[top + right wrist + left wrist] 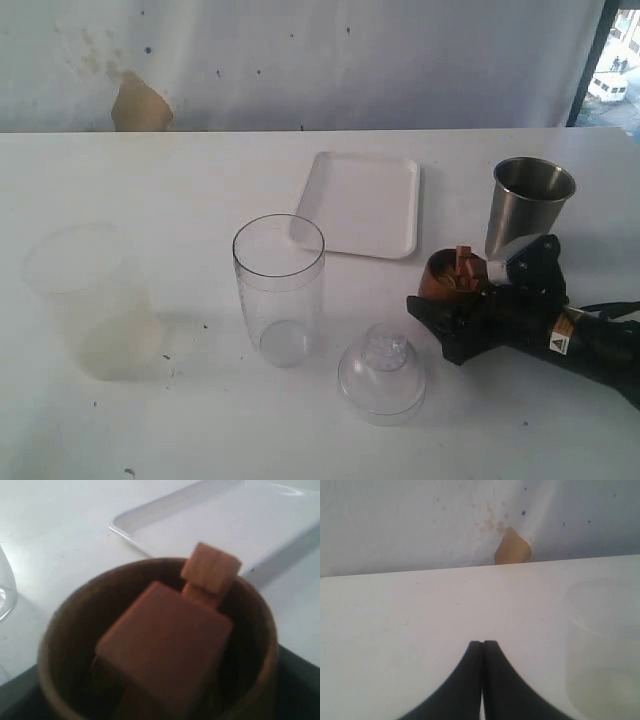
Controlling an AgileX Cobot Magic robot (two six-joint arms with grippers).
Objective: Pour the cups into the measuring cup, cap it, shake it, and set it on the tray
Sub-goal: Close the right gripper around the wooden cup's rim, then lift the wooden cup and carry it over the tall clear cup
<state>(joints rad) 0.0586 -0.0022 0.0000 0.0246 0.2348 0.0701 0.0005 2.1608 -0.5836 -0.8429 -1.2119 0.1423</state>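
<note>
Now you are at the start of the first pour, by my reading. Your right tool [462,292] sits around the wooden cup [438,274], one jaw on either side. The cup stands on the bench [180,180], just in front of the steel tumbler [530,200]. Wooden blocks [165,645] fill the cup, and one pokes above the rim. I cannot tell whether the jaws are pressing on its wall or only flanking it.

Your left tool [482,680] is pinched together on nothing, well above the bench beside the frosted cup [605,650].

The measuring cup [279,290] stands upright, open and apparently empty, to the left of the wooden cup in the exterior view. The cap [382,372] lies near its base, neck up, and the tray [360,205] is just behind it.

Next you need a firm hold before lifting. Then carry the cup over the cylinder's mouth and tip it slowly, since the bulky blocks could jam or fall past the rim.
</note>
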